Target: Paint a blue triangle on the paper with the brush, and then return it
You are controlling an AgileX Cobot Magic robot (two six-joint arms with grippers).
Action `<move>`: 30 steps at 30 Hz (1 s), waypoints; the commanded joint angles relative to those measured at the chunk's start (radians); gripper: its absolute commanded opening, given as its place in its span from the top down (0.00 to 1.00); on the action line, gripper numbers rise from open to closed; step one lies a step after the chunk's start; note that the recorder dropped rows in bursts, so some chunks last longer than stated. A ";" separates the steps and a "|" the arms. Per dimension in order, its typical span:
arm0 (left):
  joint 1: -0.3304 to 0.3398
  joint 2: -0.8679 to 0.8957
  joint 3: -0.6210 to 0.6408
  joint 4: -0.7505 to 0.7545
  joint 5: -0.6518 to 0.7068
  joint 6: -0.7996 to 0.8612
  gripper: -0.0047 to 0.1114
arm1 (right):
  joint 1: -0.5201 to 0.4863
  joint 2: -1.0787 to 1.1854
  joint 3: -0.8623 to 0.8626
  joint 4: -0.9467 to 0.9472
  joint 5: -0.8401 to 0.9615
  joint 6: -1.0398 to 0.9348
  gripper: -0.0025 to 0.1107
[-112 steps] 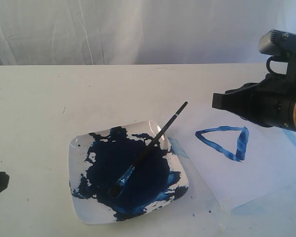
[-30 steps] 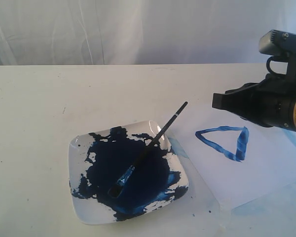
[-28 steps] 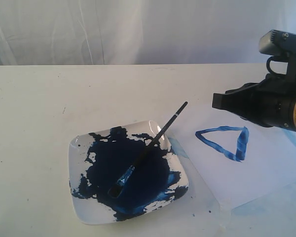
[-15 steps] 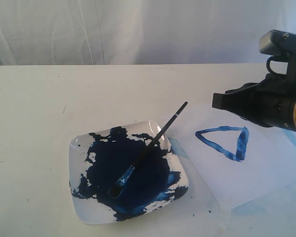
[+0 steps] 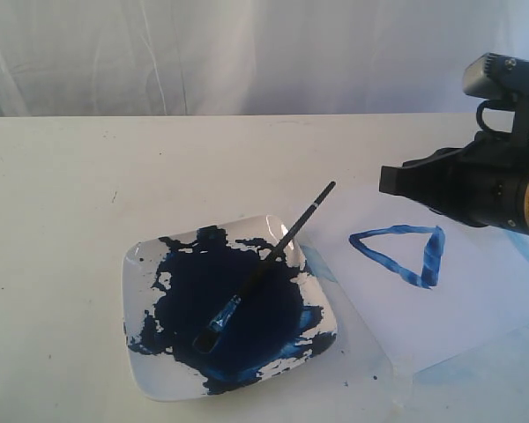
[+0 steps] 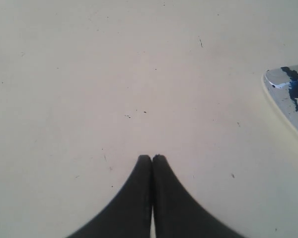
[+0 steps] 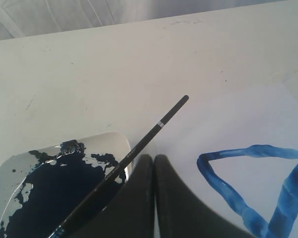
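The plate (image 5: 139, 304), a white square dish on the table (image 5: 70, 194), serves as the reference point. Its centre is covered with dark blue paint. The brush (image 5: 264, 264) rests on the plate: the blue-stained bristles lie in the paint near the plate's middle, and the black handle leans across the rim on the side facing the paper (image 5: 476, 308). The handle end, with its silver band, projects past the rim; it appears raised off the table, though the view does not confirm this. The paper lies flat just beside the plate, with its nearest corner close to the plate's rim. The blue triangle (image 5: 386, 261) is painted on the paper as a closed, streaky outline. Its side farthest from the plate is the thickest, and the whole figure is apart from the rim. The right gripper (image 5: 390, 181) hangs above the paper, away from the plate and clear of the brush, with its jaws pressed together and nothing between them. The left gripper (image 6: 152, 157) is over bare table on the opposite side of the plate from the paper. Its jaws are likewise pressed together and empty, and one corner of the plate shows in its wrist view.
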 commanded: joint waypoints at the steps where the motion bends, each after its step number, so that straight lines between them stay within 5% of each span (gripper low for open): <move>1: 0.004 -0.004 0.006 0.006 0.000 -0.006 0.96 | 0.002 -0.033 0.005 -0.009 0.010 0.004 0.98; 8: 0.004 -0.004 0.006 0.006 0.000 -0.006 0.96 | 0.002 -0.276 0.015 -0.002 -0.001 0.028 0.98; 14: 0.004 -0.004 0.006 0.006 0.000 -0.006 0.96 | -0.009 -0.705 0.213 0.045 0.001 0.069 0.98; 21: 0.004 -0.004 0.006 0.006 0.000 -0.006 0.96 | -0.210 -1.152 0.341 0.072 -0.008 0.080 0.98; 30: 0.004 -0.004 0.006 0.006 0.001 -0.006 0.96 | -0.255 -1.159 0.367 0.424 -0.008 0.080 0.98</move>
